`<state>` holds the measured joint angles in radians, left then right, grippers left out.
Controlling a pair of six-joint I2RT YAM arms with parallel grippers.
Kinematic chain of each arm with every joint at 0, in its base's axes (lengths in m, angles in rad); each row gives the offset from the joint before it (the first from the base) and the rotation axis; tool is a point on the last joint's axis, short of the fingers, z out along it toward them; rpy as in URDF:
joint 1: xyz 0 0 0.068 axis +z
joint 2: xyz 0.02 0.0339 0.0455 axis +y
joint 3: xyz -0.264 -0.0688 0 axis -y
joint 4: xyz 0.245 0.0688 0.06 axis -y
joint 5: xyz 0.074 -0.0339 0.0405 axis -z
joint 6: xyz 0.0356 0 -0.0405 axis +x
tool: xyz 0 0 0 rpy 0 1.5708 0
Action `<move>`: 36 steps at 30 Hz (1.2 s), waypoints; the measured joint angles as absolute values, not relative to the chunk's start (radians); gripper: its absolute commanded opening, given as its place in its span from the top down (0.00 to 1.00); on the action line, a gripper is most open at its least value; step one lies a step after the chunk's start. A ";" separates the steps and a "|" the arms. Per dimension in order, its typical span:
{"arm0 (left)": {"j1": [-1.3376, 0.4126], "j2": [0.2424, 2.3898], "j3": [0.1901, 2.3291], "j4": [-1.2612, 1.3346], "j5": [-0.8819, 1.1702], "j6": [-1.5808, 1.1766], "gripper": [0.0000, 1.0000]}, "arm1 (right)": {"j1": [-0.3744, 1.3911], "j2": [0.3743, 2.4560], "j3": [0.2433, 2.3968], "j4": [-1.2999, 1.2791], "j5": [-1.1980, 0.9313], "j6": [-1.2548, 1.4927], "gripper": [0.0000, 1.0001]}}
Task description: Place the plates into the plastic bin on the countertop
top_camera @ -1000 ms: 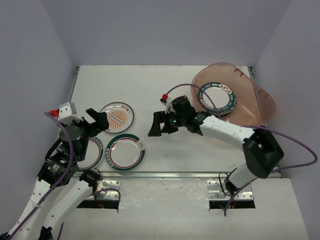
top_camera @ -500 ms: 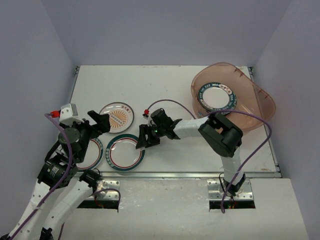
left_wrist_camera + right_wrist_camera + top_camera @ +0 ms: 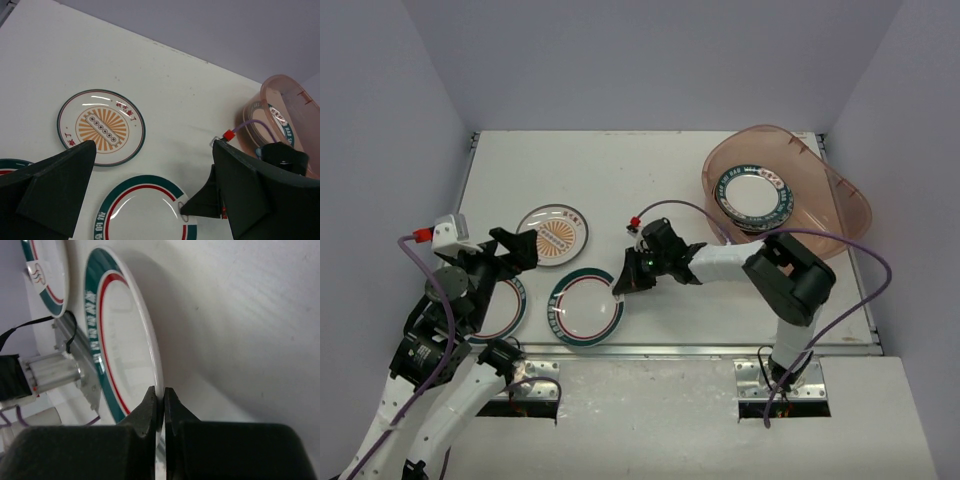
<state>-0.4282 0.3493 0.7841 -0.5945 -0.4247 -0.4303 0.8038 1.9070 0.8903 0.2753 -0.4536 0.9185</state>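
Note:
A teal-rimmed plate [image 3: 582,308] with a red ring lies near the front of the white countertop [image 3: 650,180]. My right gripper [image 3: 620,287] is shut on its right rim; the wrist view shows both fingertips [image 3: 151,402] pinching the thin white edge of this plate [image 3: 125,340]. An orange sunburst plate [image 3: 553,234] lies behind it, and another teal-rimmed plate [image 3: 510,310] sits partly under my left arm. My left gripper [image 3: 515,270] hangs open above these, holding nothing. The pink-brown plastic bin [image 3: 850,200] at the back right holds stacked plates [image 3: 752,195].
In the left wrist view the sunburst plate [image 3: 101,127] and the gripped plate [image 3: 145,215] lie between my wide fingers [image 3: 50,185], with the bin [image 3: 292,107] far right. The right arm's purple cable [image 3: 680,208] loops over the counter. The metal front edge [image 3: 650,349] runs close by the plates.
My right gripper came down to the teal-rimmed plate and shut on its right rim. The plate has shifted slightly right. The left arm moved a little.

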 measured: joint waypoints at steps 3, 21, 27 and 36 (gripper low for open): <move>-0.428 0.348 0.783 -0.594 -0.422 -0.427 0.00 | 0.775 1.746 0.878 0.166 -0.443 0.880 1.00; -0.428 0.336 0.776 -0.582 -0.403 -0.423 0.00 | -0.166 1.183 0.793 -0.113 0.055 1.184 1.00; -0.428 0.342 0.776 -0.579 -0.398 -0.422 0.00 | -0.165 1.316 0.848 -0.167 0.134 1.255 1.00; -0.428 0.346 0.772 -0.572 -0.387 -0.418 0.00 | -0.167 1.510 0.935 -0.150 0.089 1.223 0.12</move>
